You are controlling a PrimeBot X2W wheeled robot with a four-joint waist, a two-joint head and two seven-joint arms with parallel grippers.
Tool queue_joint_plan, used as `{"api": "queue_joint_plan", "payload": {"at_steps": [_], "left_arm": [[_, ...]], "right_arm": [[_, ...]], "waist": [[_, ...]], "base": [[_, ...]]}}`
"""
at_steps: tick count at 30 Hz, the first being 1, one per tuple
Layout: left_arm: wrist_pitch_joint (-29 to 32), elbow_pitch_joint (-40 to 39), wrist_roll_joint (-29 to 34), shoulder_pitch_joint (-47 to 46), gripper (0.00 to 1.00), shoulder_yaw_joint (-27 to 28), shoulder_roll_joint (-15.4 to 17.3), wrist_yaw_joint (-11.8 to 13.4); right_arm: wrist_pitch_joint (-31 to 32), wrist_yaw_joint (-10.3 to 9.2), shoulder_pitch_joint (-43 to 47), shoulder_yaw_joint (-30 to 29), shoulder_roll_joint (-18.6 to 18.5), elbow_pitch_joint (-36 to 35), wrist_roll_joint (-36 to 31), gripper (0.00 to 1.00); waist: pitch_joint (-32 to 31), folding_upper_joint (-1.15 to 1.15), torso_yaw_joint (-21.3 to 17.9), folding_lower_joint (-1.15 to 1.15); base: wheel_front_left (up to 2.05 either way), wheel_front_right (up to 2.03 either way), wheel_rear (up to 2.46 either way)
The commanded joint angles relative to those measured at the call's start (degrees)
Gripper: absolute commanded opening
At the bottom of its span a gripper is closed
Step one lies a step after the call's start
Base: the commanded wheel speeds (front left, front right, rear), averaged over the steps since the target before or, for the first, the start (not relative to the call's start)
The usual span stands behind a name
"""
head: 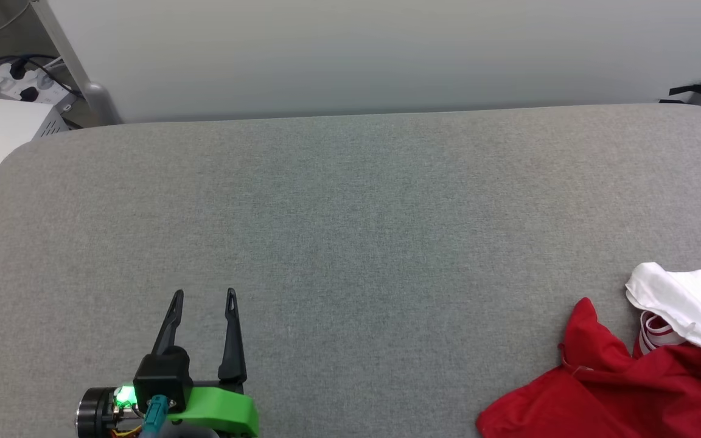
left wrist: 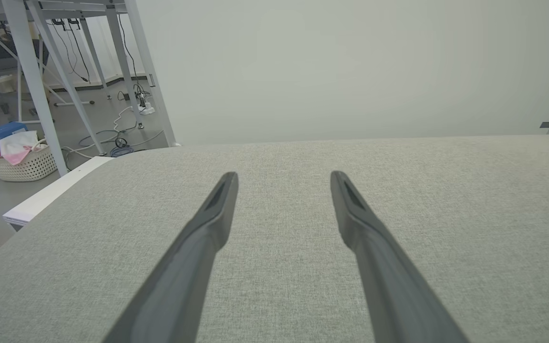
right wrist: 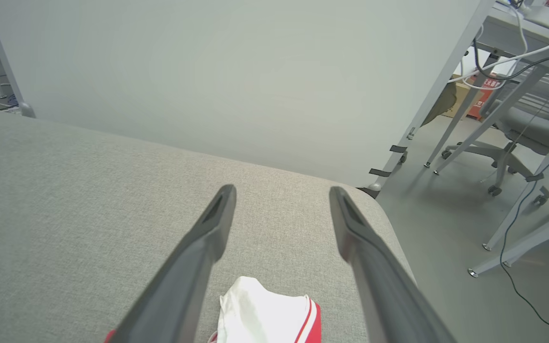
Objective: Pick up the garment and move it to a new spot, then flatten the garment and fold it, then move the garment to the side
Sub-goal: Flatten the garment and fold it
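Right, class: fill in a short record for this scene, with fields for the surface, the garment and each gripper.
surface: grey fabric, white panel behind
garment: red with a white sleeve, crumpled at the near right, ungripped
left gripper: open, empty, over bare fabric at the near left
right gripper: open, the white sleeve seen between its fingers, not gripped

From the head I'm looking forward and down across the grey pad [head: 350,243], with the white panel [head: 350,55] closing its far edge. My left wrist camera is riding low over the pad, facing that panel. My right wrist camera is sitting low near the pad's right corner, sharing the shirt [right wrist: 260,309] with the head view.
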Motion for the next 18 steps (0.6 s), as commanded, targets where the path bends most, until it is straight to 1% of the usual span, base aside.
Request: {"api": "queue_joint_plan", "payload": {"at_steps": [1, 4, 8, 12, 15, 18], "left_arm": [[-0.33, -0.55, 0.47, 0.19, 1.0, 0.3, -0.17, -0.31], [-0.33, -1.01, 0.66, -0.25, 1.0, 0.38, -0.17, -0.47], [-0.33, -1.6, 0.67, -0.7, 1.0, 0.53, -0.17, -0.42], [-0.33, -1.97, 0.5, -1.12, 1.0, 0.62, -0.17, -0.3], [-0.33, -2.17, 0.47, -2.1, 1.0, 0.27, -0.17, -0.38], [-0.33, -2.59, 0.6, -3.5, 1.0, -0.29, -0.17, -0.43]], "right_arm": [[3.3, -0.04, -0.99, 1.76, -1.34, -1.11, 1.12, 1.0], [11.33, -0.04, -1.36, 5.11, -4.25, -2.13, 3.14, 1.0], [22.07, -0.04, -1.89, 7.28, -6.83, -1.03, 5.24, 1.0], [30.84, -0.04, -3.14, 8.57, -7.89, 2.41, 6.83, 1.0], [34.04, -0.04, -5.19, 9.67, -8.31, 6.02, 7.33, 1.0], [35.35, -0.04, -8.05, 10.63, -7.89, 10.6, 8.04, 1.0]], "waist": [[0.33, 0.0, 0.47, 0.0], [0.78, 0.0, 1.05, 0.0], [1.82, 0.0, 1.65, 0.0], [3.47, 0.0, 1.87, 0.0], [5.09, 0.0, 2.34, 0.0], [7.42, 0.0, 3.04, 0.0]], "base": [[0.0, 0.0, 0.0], [0.0, 0.0, 0.0], [0.0, 0.0, 0.0], [0.0, 0.0, 0.0], [0.0, 0.0, 0.0], [0.0, 0.0, 0.0]]}}
